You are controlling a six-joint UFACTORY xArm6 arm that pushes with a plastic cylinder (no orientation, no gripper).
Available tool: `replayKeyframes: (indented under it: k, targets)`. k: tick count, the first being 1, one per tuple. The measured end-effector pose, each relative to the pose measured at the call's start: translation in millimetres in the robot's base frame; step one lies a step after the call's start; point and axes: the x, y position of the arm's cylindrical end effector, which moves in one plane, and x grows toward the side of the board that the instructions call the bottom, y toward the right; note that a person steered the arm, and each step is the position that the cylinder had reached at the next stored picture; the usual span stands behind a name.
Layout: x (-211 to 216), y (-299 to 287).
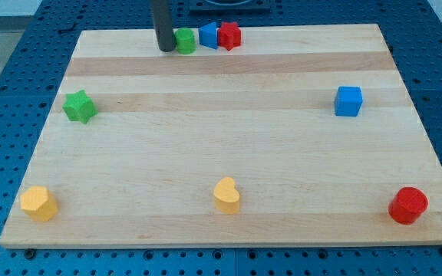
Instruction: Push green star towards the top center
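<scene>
The green star (79,106) lies near the board's left edge, in the upper half of the view. My tip (164,48) rests at the top of the board, left of centre, far up and to the right of the star. It stands just left of a green round block (184,40), touching it or nearly so.
A blue block (208,35) and a red block (229,34) sit in a row right of the green round block. A blue cube (349,100) lies at the right. A yellow block (38,203), a yellow heart (226,195) and a red cylinder (408,205) lie along the bottom of the wooden board (221,153).
</scene>
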Motion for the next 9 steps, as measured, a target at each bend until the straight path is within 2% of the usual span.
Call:
replayKeyframes:
  k: [2, 4, 5, 6, 7, 8, 9]
  targets:
    - [4.4, 4.7]
    - [28.4, -101.7]
    - [63.8, -157.0]
    - [132.2, -163.6]
    - [183.0, -154.4]
    - [192.5, -122.7]
    - [193.5, -120.5]
